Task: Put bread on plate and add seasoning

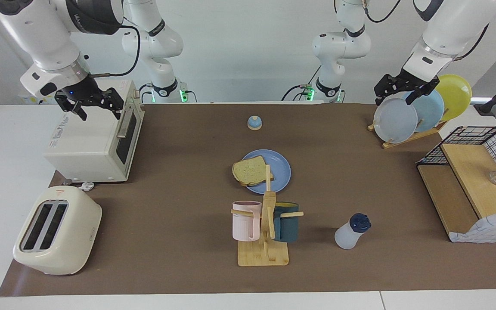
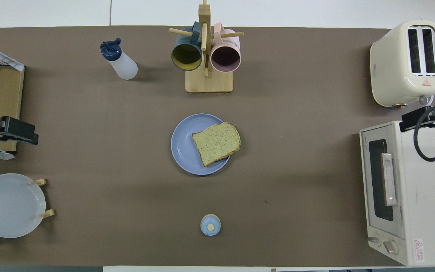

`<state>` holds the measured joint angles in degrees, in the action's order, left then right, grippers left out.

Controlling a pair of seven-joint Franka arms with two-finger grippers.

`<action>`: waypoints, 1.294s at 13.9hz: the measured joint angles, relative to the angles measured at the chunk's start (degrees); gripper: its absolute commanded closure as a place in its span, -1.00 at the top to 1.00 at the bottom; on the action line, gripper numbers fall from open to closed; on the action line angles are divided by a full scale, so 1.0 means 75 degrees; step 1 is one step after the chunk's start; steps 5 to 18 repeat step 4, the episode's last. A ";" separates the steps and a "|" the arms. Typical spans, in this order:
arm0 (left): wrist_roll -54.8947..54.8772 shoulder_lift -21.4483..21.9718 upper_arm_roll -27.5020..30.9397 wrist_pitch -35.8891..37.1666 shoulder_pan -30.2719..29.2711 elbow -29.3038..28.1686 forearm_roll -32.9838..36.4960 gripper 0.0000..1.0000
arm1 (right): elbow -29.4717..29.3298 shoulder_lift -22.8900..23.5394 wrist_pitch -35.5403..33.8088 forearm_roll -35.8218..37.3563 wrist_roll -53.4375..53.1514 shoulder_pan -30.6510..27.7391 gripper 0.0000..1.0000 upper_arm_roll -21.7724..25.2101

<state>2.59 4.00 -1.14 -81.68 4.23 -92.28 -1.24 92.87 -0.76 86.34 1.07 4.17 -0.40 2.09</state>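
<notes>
The bread (image 1: 250,171) (image 2: 216,143) lies on the blue plate (image 1: 281,173) (image 2: 182,145) at mid-table, its crust overhanging the rim toward the right arm's end. The seasoning (image 1: 351,231) (image 2: 120,62), a whitish bottle with a navy cap, stands farther from the robots than the plate, beside the mug tree toward the left arm's end. My left gripper (image 1: 393,101) (image 2: 21,130) hangs open and empty beside the wire-and-wood shelf. My right gripper (image 1: 100,114) (image 2: 414,119) is open and empty above the toaster oven.
A toaster oven (image 1: 93,142) and a cream toaster (image 1: 58,230) fill the right arm's end. A mug tree (image 1: 265,228) with a pink and a teal mug stands just past the plate. A bell (image 1: 254,122), a plate rack (image 1: 411,116) and a wire-and-wood shelf (image 1: 472,189) also stand here.
</notes>
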 measured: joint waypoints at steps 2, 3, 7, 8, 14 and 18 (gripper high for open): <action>0.0000 -0.0016 0.0004 -0.0016 0.0000 0.0000 0.0000 1.00 | 0.0000 0.0000 0.0000 0.0000 0.0000 0.0000 1.00 0.0000; 0.0000 -0.0026 0.0004 -0.0022 0.0000 -0.0001 -0.0001 1.00 | 0.0000 0.0000 0.0000 0.0000 0.0000 0.0000 1.00 0.0000; 0.0000 -0.0028 0.0004 -0.0028 0.0000 -0.0001 -0.0001 1.00 | 0.0000 0.0000 0.0000 0.0000 0.0000 0.0000 1.00 0.0000; 0.0000 -0.0028 0.0004 -0.0028 0.0000 -0.0001 -0.0001 1.00 | 0.0000 0.0000 0.0000 0.0000 0.0000 0.0000 1.00 0.0000; 0.0000 -0.0028 0.0004 -0.0028 0.0000 -0.0001 -0.0001 1.00 | 0.0000 0.0000 0.0000 0.0000 0.0000 0.0000 1.00 0.0000; 0.0000 -0.0028 0.0004 -0.0028 0.0000 -0.0001 -0.0001 1.00 | 0.0000 0.0000 0.0000 0.0000 0.0000 0.0000 1.00 0.0000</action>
